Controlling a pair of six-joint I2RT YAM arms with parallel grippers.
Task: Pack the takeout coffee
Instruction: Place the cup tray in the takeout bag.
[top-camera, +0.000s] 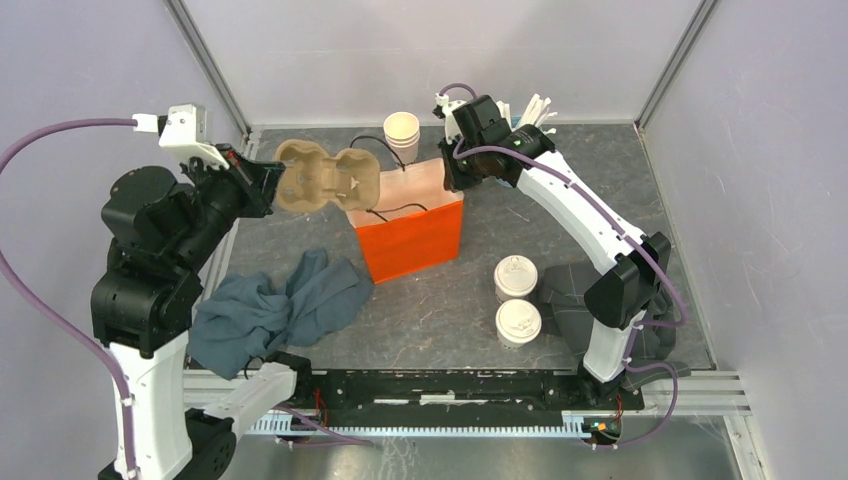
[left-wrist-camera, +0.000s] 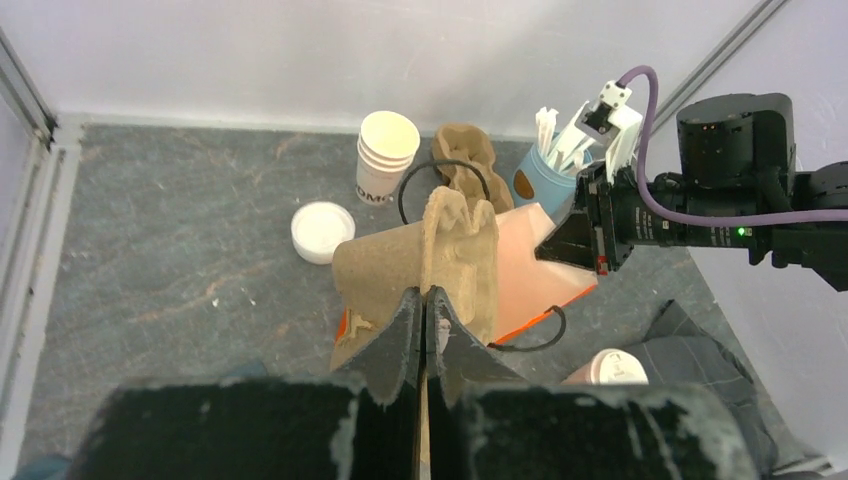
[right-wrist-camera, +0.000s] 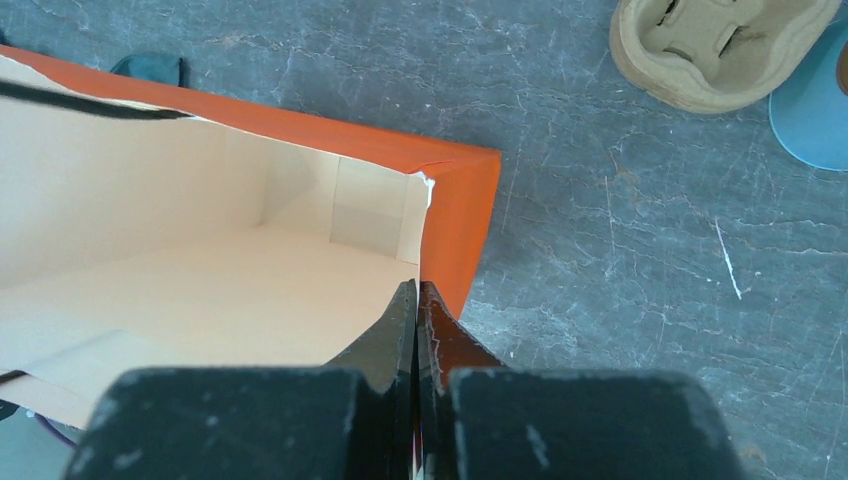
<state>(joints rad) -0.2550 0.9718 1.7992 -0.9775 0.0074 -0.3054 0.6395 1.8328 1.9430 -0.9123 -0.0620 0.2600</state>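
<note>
The takeout coffee is two lidded cream cups standing on the table right of the orange paper bag; one of them shows in the left wrist view. My left gripper is shut on the edge of a brown pulp cup carrier, held in the air over the bag's left side. In the left wrist view the carrier hangs from the closed jaws. My right gripper is shut on the bag's right wall, one finger inside and one outside.
A stack of lidless cups stands behind the bag, with a loose lid stack and a second carrier nearby. A blue holder of white sticks sits at the back right. A grey-blue cloth lies front left.
</note>
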